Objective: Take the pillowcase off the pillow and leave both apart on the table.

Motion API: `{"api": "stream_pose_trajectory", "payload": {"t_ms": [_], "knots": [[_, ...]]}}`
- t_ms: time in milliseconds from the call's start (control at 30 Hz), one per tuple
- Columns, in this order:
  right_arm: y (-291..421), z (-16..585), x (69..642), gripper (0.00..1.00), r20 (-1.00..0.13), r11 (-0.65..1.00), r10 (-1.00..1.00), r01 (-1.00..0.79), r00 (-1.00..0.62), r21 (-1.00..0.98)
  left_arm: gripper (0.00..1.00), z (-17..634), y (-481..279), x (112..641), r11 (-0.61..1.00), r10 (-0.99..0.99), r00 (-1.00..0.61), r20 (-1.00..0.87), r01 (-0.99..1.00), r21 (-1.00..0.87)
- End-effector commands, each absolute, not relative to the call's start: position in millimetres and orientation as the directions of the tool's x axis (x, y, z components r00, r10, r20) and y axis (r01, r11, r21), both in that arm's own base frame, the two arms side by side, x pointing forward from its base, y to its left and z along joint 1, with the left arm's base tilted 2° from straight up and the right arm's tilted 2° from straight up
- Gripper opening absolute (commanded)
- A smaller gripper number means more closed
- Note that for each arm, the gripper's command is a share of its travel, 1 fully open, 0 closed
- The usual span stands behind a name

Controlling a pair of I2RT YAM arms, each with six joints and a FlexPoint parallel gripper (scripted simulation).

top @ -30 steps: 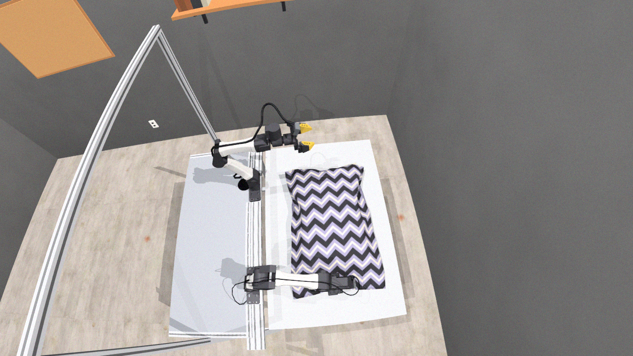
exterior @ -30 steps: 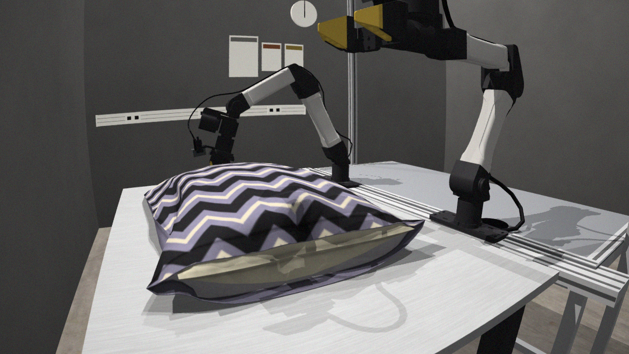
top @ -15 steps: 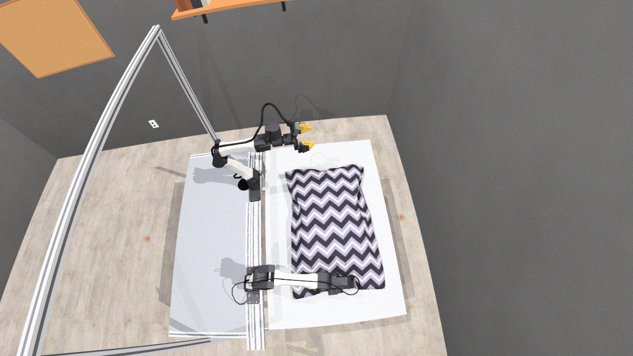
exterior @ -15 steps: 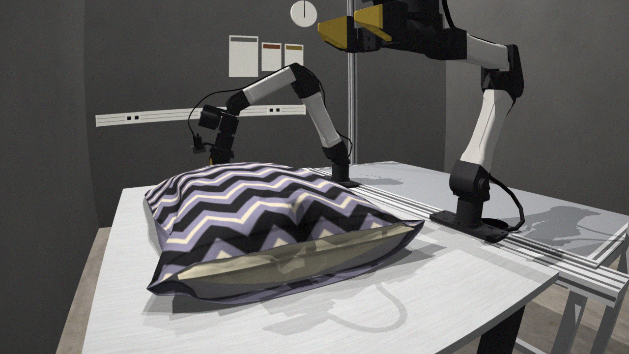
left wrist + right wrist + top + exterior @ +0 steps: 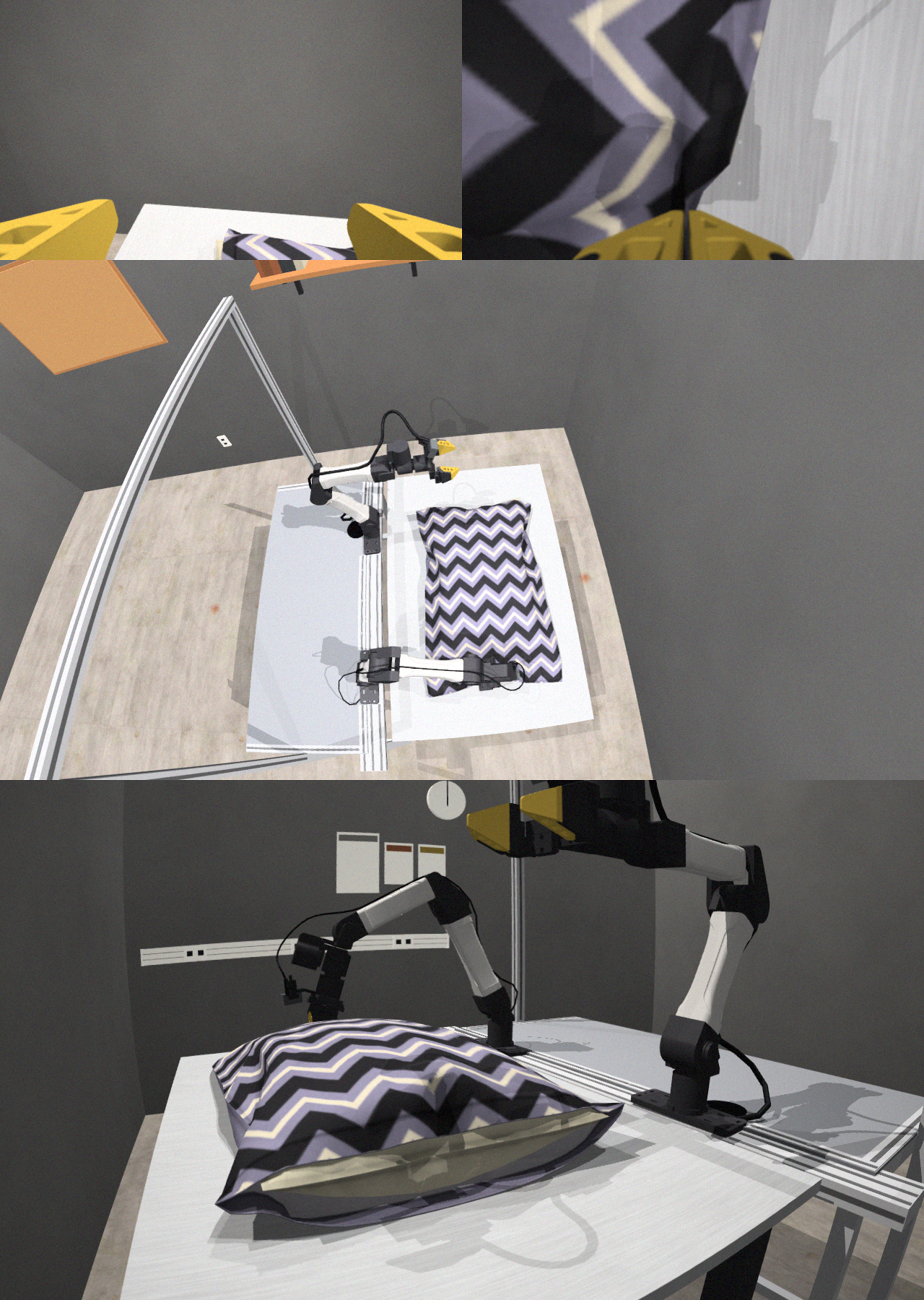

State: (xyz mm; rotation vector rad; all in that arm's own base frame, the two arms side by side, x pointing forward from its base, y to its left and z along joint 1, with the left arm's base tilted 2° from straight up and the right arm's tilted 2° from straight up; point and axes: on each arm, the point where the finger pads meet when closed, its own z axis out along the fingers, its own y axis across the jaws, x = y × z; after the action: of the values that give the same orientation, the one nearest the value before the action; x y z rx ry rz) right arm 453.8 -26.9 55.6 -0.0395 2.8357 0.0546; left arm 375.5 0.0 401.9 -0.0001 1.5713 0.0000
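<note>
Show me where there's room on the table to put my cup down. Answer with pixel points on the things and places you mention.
The table [image 5: 561,648] [image 5: 678,1194] [image 5: 162,231] [image 5: 870,144] looks bare between the pillowcase's [image 5: 484,583] [image 5: 388,1070] [image 5: 274,249] [image 5: 570,108] open end and the nearby table edge, though the left hand [image 5: 455,459] [image 5: 495,810] [image 5: 232,212] hangs above that side. Another strip lies past the closed end. It's crowded where the right hand [image 5: 510,670] [image 5: 311,1016] [image 5: 686,221] appears to pinch the cloth.

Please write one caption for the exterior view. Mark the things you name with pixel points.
A cream pillow [image 5: 413,1164] sits inside its black, lavender and cream chevron fabric pillowcase [image 5: 362,1083], open end facing the camera.
</note>
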Motion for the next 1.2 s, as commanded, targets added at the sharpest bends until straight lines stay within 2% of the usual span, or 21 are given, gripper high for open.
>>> {"api": "stream_pose_trajectory", "payload": {"t_ms": [0,100,133,333,367,533,633,700,900,1167], "knots": [[-22.0,76.1,462.3,0.0,-0.354,0.999,-0.028,-0.042,-0.935,0.034,1.0,421.3,-4.8,367.1,1.0,0.007,0.041,-0.999,0.011,0.007],[-22.9,69.4,460.8,0.0,-0.341,0.999,-0.026,-0.041,-0.94,0.036,1.0,421.3,-4.8,367.1,1.0,0.007,0.041,-0.999,0.011,0.007],[-20.8,86.3,467.4,0.0,-0.385,0.998,-0.031,-0.046,-0.922,0.032,1.0,421.3,-4.8,367.1,1.0,0.007,0.041,-0.999,0.011,0.007],[-19.6,67.0,455.4,0.0,-0.327,0.998,-0.03,-0.045,-0.945,0.039,1.0,421.3,-4.8,367.1,1.0,0.007,0.041,-0.999,0.011,0.007],[-20.3,90.7,463.6,0.0,-0.373,0.998,-0.03,-0.046,-0.928,0.034,1.0,421.3,-4.8,367.1,1.0,0.007,0.041,-0.999,0.011,0.007],[-22.0,99.5,461.9,0.0,-0.363,0.999,-0.027,-0.042,-0.931,0.033,1.0,421.3,-4.8,367.1,1.0,0.007,0.041,-0.999,0.011,0.007],[-22.2,99.1,461.8,0.0,-0.357,0.999,-0.027,-0.041,-0.934,0.034,1.0,421.3,-4.8,367.1,1.0,0.007,0.041,-0.999,0.011,0.007],[-21.5,81.8,460.7,0.0,-0.31,0.998,-0.026,-0.04,-0.95,0.039,1.0,421.3,-4.8,367.1,1.0,0.007,0.041,-0.999,0.011,0.007],[-20.4,122.3,461.0,0.0,-0.363,0.999,-0.03,-0.044,-0.931,0.031,1.0,421.3,-4.8,367.1,1.0,0.007,0.041,-0.999,0.011,0.007],[-20.5,131.0,460.5,0.0,-0.343,0.999,-0.03,-0.043,-0.939,0.032,1.0,421.3,-4.8,367.1,1.0,0.007,0.041,-0.999,0.011,0.007]]}}
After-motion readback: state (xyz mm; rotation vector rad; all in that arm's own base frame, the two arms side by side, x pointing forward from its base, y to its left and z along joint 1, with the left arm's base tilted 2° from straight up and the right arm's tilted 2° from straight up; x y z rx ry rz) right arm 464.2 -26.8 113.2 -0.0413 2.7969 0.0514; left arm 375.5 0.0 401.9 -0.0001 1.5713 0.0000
